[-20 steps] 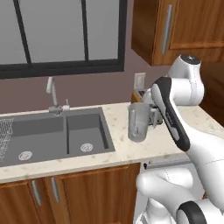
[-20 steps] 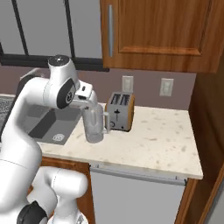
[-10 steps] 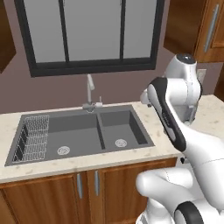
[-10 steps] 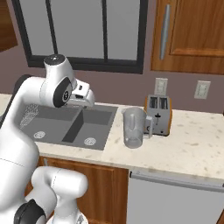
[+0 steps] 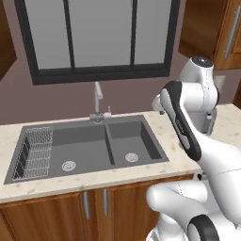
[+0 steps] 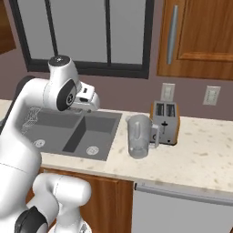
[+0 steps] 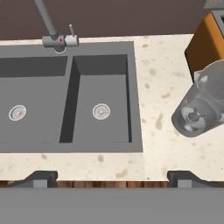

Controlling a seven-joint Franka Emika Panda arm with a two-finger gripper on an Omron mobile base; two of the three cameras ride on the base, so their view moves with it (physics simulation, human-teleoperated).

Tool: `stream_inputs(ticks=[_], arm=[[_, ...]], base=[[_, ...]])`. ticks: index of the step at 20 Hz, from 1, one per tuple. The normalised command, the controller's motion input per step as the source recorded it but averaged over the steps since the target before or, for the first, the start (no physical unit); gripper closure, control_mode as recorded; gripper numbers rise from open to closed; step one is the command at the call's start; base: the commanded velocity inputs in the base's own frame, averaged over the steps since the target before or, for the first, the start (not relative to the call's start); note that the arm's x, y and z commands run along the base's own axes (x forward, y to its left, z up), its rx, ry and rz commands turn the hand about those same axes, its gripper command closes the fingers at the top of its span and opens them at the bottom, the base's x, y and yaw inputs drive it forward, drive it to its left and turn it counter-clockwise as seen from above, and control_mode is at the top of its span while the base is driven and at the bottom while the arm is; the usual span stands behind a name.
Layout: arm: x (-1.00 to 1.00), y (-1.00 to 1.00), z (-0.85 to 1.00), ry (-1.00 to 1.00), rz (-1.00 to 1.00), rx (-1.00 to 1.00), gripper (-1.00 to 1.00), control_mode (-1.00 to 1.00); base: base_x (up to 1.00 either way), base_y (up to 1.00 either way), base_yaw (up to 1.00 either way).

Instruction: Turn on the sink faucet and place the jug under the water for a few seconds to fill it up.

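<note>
**Jug on the worktop, tap dry**

We see the jug [image 6: 139, 136] standing upright on the speckled beige worktop [image 6: 200, 157], between the sink [image 6: 77, 129] and the toaster [image 6: 164, 122]. It is a translucent grey-clear pitcher, tapering toward the base, with a side handle turned toward the toaster and a pour lip at the rim. From the hand view we look down into its open mouth [image 7: 199, 109] and make out a round fitting at its bottom; nothing grips it.

The toaster stands just beside the jug, brown-sided with two slots on top.

The sink is dark grey with two basins, each with a round silver drain [image 7: 101, 111], and a wire rack [image 5: 34, 153] lies in the far left basin. The sink faucet [image 5: 98, 102] rises behind the divider, slim and silver-grey, with a small side lever and a red mark [image 7: 61, 39] at its base.

Our pincer [image 7: 111, 178] hangs above the worktop's front edge, its two dark fingertips [image 7: 41, 178] set wide apart, holding nothing.
</note>
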Motion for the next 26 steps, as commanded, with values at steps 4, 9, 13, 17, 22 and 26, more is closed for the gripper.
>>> stream_inputs(ticks=[4, 9, 13, 17, 22, 26], arm=[[0.00, 0.00, 0.00, 0.00, 0.00, 0.00, -1.00, 1.00], [0.00, 0.00, 0.00, 0.00, 0.00, 0.00, -1.00, 1.00], [0.00, 0.00, 0.00, 0.00, 0.00, 0.00, -1.00, 1.00], [0.00, 0.00, 0.00, 0.00, 0.00, 0.00, -1.00, 1.00], [0.00, 0.00, 0.00, 0.00, 0.00, 0.00, -1.00, 1.00], [0.00, 0.00, 0.00, 0.00, 0.00, 0.00, -1.00, 1.00]], base=[[0.41, 0.15, 0.00], [0.13, 0.18, 0.00], [0.13, 0.29, 0.00], [0.21, 0.22, 0.00], [0.10, 0.01, 0.00], [0.00, 0.00, 0.00]])
